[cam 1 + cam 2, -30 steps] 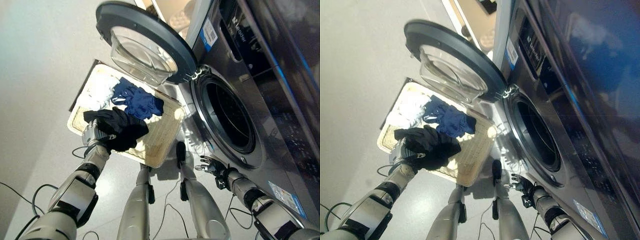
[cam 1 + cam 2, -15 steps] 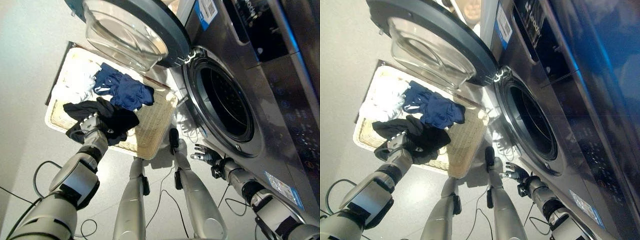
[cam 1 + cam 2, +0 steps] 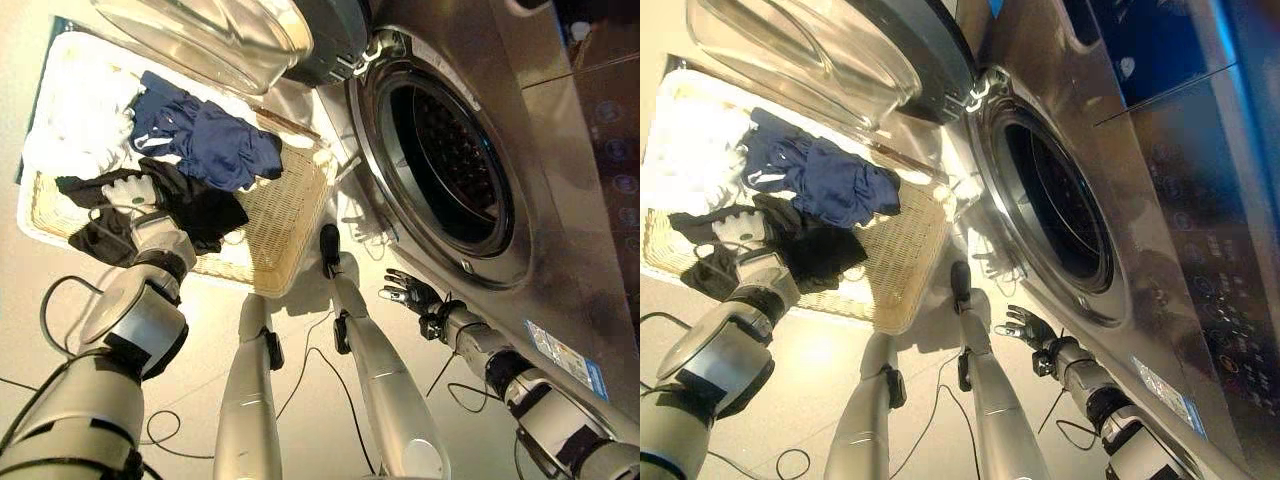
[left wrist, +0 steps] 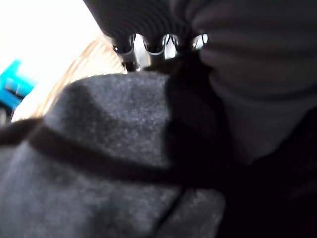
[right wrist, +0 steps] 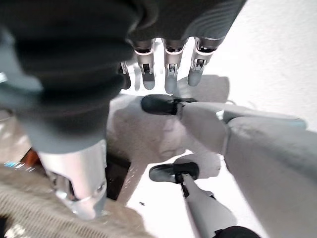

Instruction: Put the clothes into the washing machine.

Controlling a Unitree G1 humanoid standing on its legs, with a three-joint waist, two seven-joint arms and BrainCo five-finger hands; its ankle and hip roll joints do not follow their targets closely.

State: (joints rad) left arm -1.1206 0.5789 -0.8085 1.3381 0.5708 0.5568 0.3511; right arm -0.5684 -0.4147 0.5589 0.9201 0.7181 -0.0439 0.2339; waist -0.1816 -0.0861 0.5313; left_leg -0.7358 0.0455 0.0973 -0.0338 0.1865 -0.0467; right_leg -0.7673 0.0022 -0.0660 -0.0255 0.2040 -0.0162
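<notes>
A pale wicker basket [image 3: 290, 250] lies on the floor to the left of the washing machine. In it are a white garment [image 3: 75, 120], a blue garment [image 3: 215, 145] and a black garment [image 3: 205, 212]. My left hand [image 3: 130, 192] is in the basket's near part, closing on the black garment, and its fingers lie in view on top of the dark cloth [image 4: 124, 148]. The round drum opening [image 3: 450, 160] is dark and empty. My right hand [image 3: 405, 292] hovers low by the machine's front, below the opening, with its fingers [image 5: 168, 67] spread and holding nothing.
The machine's door [image 3: 230, 35] is swung open and hangs over the basket's far side. The steel front panel [image 3: 570, 200] takes up the right. Pale floor [image 3: 320, 420] lies between basket and machine.
The camera has tilted down and moved closer, so the whole scene shifted. My left hand is now closing on the black garment and sits lower in the basket. The right hand has barely moved.
</notes>
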